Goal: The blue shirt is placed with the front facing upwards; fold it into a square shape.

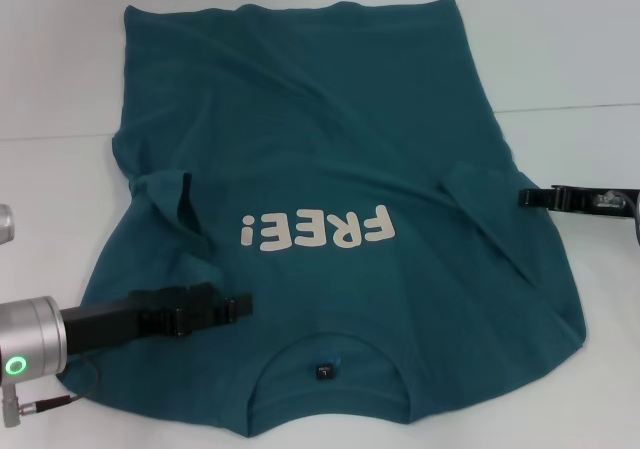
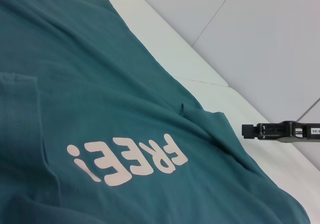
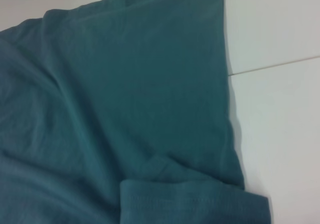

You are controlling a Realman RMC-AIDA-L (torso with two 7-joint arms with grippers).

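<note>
The blue shirt (image 1: 330, 149) lies front up on the white table (image 1: 580, 49), neckline and dark tag (image 1: 323, 371) nearest me, with the white "FREE!" lettering (image 1: 318, 231) on the chest. Both short sleeves are folded inward onto the body, one on the left (image 1: 170, 204) and one on the right (image 1: 490, 204). My left gripper (image 1: 248, 306) is over the shirt's near left shoulder area. My right gripper (image 1: 523, 197) is at the shirt's right edge beside the folded sleeve. The shirt covers the lower left of the left wrist view (image 2: 100, 84), where the right gripper (image 2: 243, 130) shows farther off. The right wrist view shows the shirt (image 3: 125, 84).
White table surface surrounds the shirt, with a thin seam line (image 1: 570, 107) running across it on the right. The shirt's hem (image 1: 290, 11) lies at the far side. Wrinkles run across the cloth's upper left part.
</note>
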